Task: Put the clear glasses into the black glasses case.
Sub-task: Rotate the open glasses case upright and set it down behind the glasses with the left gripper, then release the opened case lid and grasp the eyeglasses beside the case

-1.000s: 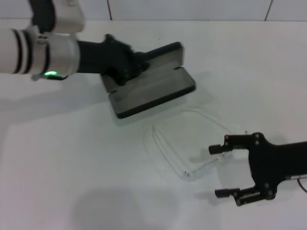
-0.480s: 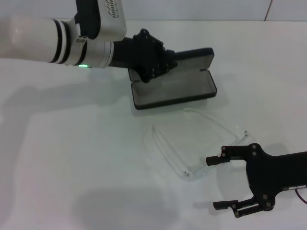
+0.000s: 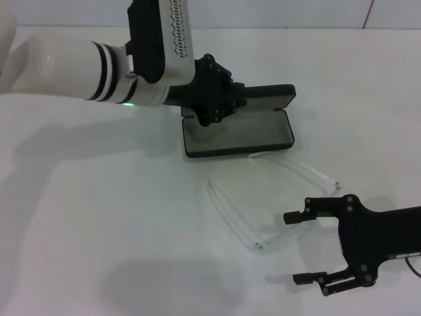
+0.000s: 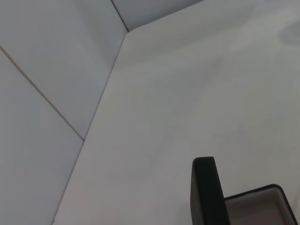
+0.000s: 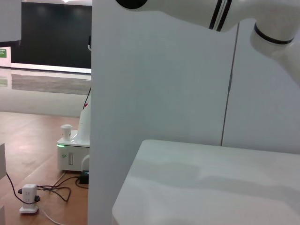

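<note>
Right gripper (image 3: pixel 309 247): fingers (image 3: pixel 297 216) spread wide, holding nothing. It hovers near the front right of the table (image 3: pixel 99 217), the upper finger just beside the glasses' near corner; we can't tell if it touches.

Left gripper (image 3: pixel 214 99): sits at the middle of the case's hinge side, against the raised lid. It looks clamped on the lid edge; the fingers merge with the black case, but they're closed most of the way.

Glasses (image 3: pixel 263 197): lying flat on the table between the case and the right gripper, arms unfolded, one arm tip reaching close to the case's front edge. Near-invisible against the white top.

Case (image 3: pixel 237 131): open, grey lining up, lid standing at the back. The left wrist view shows only a lid edge and one tray corner (image 4: pixel 255 206).

Handling, as we judge it:
- Glasses are very light, thin clear plastic, springy, and slick. They'll skid if nudged and flex or twist under a hard squeeze.
- Arms are the weak part. We'd take hold at the lens edge or the lens-arm corner nearest the right gripper, light grip.
- Case is stiff and stable while the left gripper steadies it.
- With arms unfolded, the fit into the tray looks tight.
</note>
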`<move>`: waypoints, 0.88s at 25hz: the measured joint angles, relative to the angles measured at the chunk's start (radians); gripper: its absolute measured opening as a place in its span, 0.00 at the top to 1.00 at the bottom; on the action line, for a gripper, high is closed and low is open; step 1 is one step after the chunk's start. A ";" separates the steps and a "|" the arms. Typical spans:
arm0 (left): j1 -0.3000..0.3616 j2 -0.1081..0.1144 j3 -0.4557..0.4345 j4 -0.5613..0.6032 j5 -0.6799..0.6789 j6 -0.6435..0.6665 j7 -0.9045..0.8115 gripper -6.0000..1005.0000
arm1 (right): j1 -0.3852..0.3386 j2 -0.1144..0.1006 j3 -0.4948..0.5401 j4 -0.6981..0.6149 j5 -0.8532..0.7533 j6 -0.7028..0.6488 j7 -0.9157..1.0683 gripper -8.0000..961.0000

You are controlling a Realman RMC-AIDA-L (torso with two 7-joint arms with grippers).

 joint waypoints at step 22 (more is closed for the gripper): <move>0.146 0.005 -0.014 0.130 -0.184 0.147 0.000 0.57 | -0.011 0.001 0.043 -0.025 0.009 0.006 0.076 0.19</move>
